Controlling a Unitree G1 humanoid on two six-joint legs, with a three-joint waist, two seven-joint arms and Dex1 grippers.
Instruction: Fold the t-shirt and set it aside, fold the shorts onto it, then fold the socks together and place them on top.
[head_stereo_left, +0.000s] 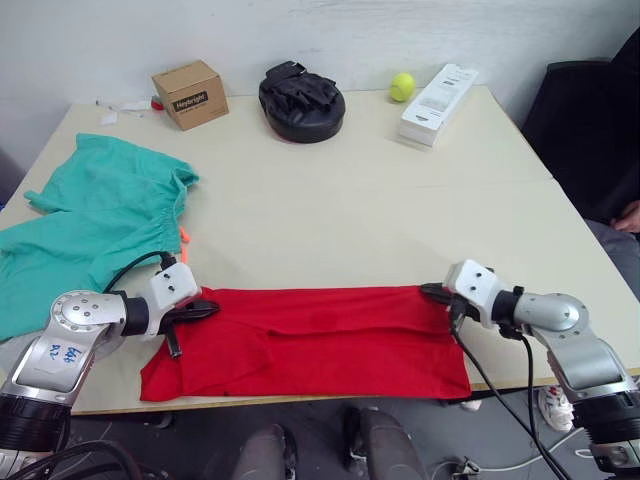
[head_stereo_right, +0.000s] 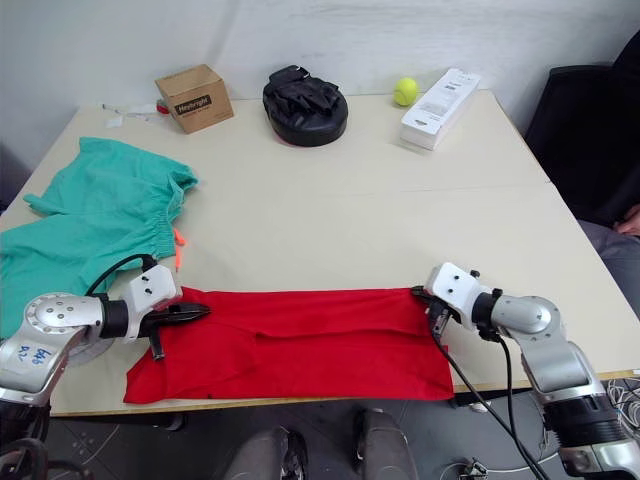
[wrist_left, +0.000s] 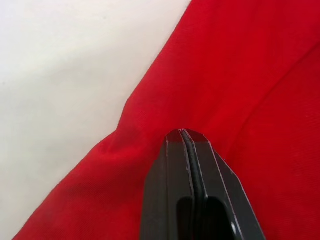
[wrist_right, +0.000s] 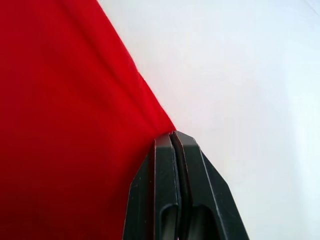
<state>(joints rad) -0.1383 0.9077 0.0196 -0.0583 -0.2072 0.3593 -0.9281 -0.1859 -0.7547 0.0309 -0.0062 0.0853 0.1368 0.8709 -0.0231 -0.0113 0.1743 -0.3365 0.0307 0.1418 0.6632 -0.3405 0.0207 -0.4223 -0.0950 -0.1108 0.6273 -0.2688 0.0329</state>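
The red t-shirt (head_stereo_left: 320, 340) lies folded into a long strip along the table's front edge. My left gripper (head_stereo_left: 205, 310) is shut on the strip's far left corner, and in the left wrist view a ridge of red cloth (wrist_left: 150, 115) rises into the closed fingertips (wrist_left: 172, 145). At the far right corner my right gripper (head_stereo_left: 432, 291) is shut on the t-shirt's edge (wrist_right: 150, 107). The teal-green shorts (head_stereo_left: 90, 220) lie spread at the table's left, their orange drawstring (head_stereo_left: 184, 237) poking out. The socks are out of view.
Along the back of the table (head_stereo_left: 350, 210) stand a cardboard box (head_stereo_left: 190, 94), a black padded mitt (head_stereo_left: 301, 101), a tennis ball (head_stereo_left: 402, 86) and a white carton (head_stereo_left: 437, 103). A dark chair (head_stereo_left: 585, 130) and a person's hand (head_stereo_left: 630, 215) are at the right.
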